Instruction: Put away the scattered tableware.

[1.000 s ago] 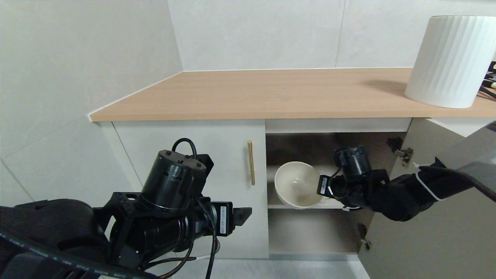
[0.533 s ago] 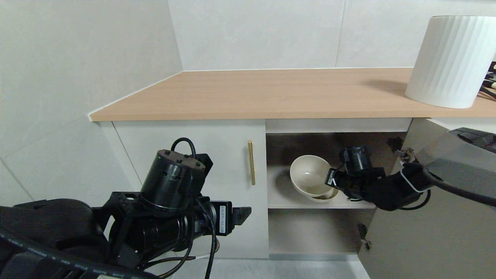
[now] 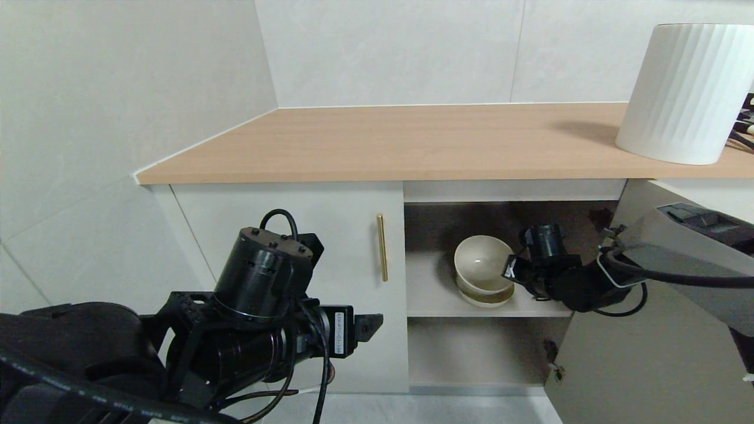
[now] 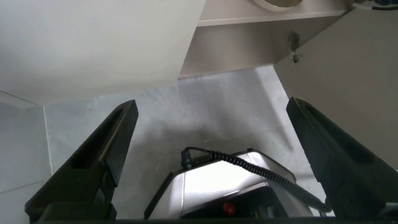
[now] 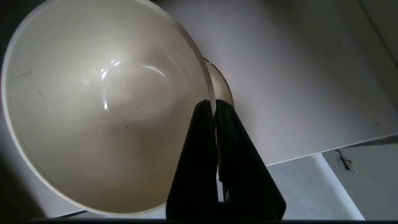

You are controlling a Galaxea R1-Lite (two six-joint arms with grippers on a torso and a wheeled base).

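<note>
The R end effector (image 3: 511, 268) is seen inside the open cabinet compartment, closed on the rim of a cream bowl (image 3: 480, 262); in the R wrist view its fingers (image 5: 214, 155) are pinched on either side of the bowl (image 5: 106, 106) wall. The bowl is held tilted, opening turned toward the camera, directly over a second cream bowl (image 3: 484, 296) that is set on the upper shelf (image 3: 430, 294), approx. midway along it and nearer its front edge. Whether the two bowls touch cannot be told. The L end effector (image 3: 366, 327) is held low in front of the closed L door (image 3: 283, 206), well apart from the bowls, w/ its fingers (image 4: 99, 162) spread wide open and nothing between them. A gold handle (image 3: 382, 247) is fitted at that door's R edge. The R door (image 3: 648, 365) is swung open. A white ribbed container (image 3: 683, 94) is stood at the worktop's (image 3: 412, 141) R end.
</note>
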